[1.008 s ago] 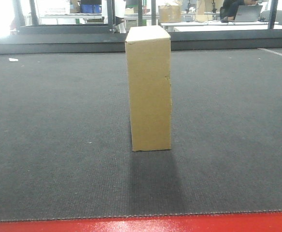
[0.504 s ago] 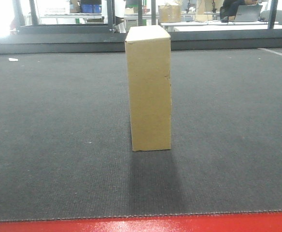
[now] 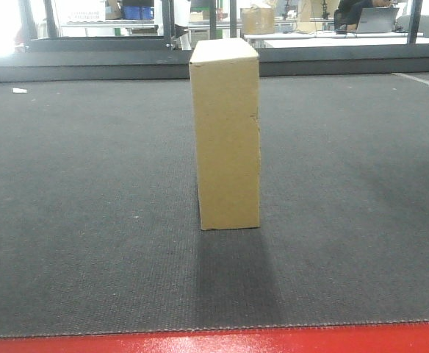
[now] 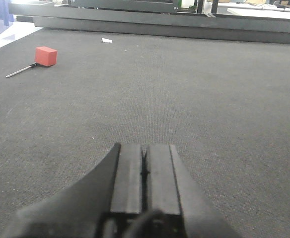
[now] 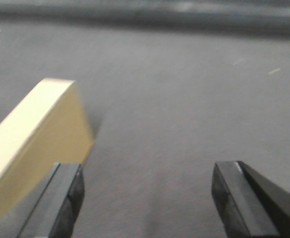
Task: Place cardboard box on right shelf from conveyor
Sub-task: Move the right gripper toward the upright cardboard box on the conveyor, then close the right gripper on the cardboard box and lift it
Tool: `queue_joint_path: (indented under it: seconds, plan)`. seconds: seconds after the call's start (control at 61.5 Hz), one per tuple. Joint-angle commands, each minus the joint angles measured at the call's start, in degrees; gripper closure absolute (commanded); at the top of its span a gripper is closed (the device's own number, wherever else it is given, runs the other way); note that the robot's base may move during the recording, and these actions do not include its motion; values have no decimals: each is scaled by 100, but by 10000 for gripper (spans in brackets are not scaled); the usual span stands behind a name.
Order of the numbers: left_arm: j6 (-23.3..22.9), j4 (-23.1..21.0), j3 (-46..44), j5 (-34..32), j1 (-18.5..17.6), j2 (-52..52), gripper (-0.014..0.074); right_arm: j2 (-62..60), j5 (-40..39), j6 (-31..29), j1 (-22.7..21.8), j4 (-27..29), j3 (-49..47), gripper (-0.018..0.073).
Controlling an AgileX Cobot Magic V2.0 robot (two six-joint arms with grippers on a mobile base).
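The cardboard box (image 3: 225, 132) is a plain tan slab standing upright on the dark grey conveyor (image 3: 82, 220), near the belt's middle. In the right wrist view the same cardboard box (image 5: 36, 144) stands at the left, beside and beyond my left fingertip. My right gripper (image 5: 147, 171) is open wide, with only belt between its fingers. My left gripper (image 4: 144, 151) is shut, its pads pressed together with nothing held, low over the conveyor (image 4: 194, 99). The right shelf is out of view.
A glossy red edge strip (image 3: 214, 342) runs along the belt's near side. A small red block (image 4: 45, 56) with a thin rod lies far left on the belt, and a white scrap (image 4: 107, 40) lies farther back. Dark frame rails, tables and a squarer carton (image 3: 258, 20) stand behind.
The front view has shifted very slightly; the box stays where it was on the belt.
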Motion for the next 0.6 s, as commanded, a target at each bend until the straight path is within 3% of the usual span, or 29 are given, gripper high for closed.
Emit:
queue_joint_path:
  seconds: [0.0,0.211,0.374,0.585]
  plan:
    - [2,-34,45,-487,-18,-86,713,496,351,65,383,-49,-949,-66]
    - [2,-34,45,-487,-18,-86,712,2036,1741,1163,1385,-387,-2849,-66]
    - [2,-34,45,-487,-18,-86,713,3185,2755,2488,2050,-1328,-4156,-66]
    - [2,-34,45,-487,-18,-86,712,4226,3403,3488,2461,-1915,-5131,-66]
